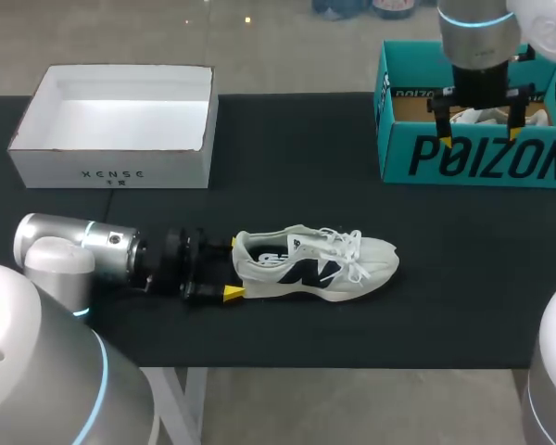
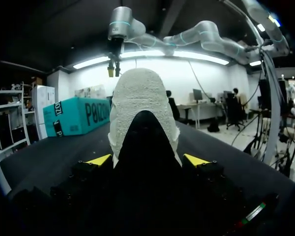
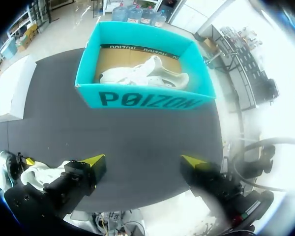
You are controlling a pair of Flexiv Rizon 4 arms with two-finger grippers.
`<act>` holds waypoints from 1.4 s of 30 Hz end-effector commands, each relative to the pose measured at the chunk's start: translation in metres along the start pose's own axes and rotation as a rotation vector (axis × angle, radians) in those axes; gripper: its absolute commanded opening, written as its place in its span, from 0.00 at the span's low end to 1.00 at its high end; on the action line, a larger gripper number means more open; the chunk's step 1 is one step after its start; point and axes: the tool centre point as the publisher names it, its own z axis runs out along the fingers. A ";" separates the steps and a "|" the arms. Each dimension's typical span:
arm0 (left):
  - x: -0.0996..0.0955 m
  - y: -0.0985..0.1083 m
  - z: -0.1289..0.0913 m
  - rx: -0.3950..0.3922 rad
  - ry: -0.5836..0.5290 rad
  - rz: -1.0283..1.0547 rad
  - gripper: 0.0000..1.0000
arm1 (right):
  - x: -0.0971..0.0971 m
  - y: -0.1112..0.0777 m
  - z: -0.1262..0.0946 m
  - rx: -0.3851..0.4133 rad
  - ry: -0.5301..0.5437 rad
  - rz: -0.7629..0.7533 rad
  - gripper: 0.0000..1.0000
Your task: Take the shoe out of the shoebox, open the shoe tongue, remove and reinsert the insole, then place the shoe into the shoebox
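Observation:
A white sneaker with a dark side logo (image 1: 315,264) stands on its sole on the black table, toe to the right. My left gripper (image 1: 233,269) is shut on its heel, one yellow tip on each side; in the left wrist view the heel (image 2: 140,108) fills the space between the fingers of that gripper (image 2: 147,160). The teal shoebox (image 1: 473,158) stands at the back right and holds another white shoe (image 3: 145,73). My right gripper (image 1: 478,135) hangs open and empty above the table in front of the box. In the right wrist view the right gripper (image 3: 143,161) is high over the bare table in front of the shoebox (image 3: 142,98).
An open white box (image 1: 120,125) stands at the back left, with nothing in it. The black table cloth (image 1: 287,176) lies bare between the two boxes and in front of the sneaker. The table's front edge runs well below the sneaker.

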 end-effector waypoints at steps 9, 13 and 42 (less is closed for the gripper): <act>-0.001 0.004 0.002 -0.001 -0.002 0.000 0.00 | 0.004 -0.006 -0.001 0.009 -0.006 -0.005 1.00; -0.001 0.004 0.002 -0.001 -0.002 0.000 0.00 | 0.027 -0.041 -0.004 0.031 0.022 -0.015 1.00; -0.001 0.004 0.002 -0.001 -0.002 0.000 0.00 | 0.199 -0.140 -0.006 0.113 0.156 -0.117 1.00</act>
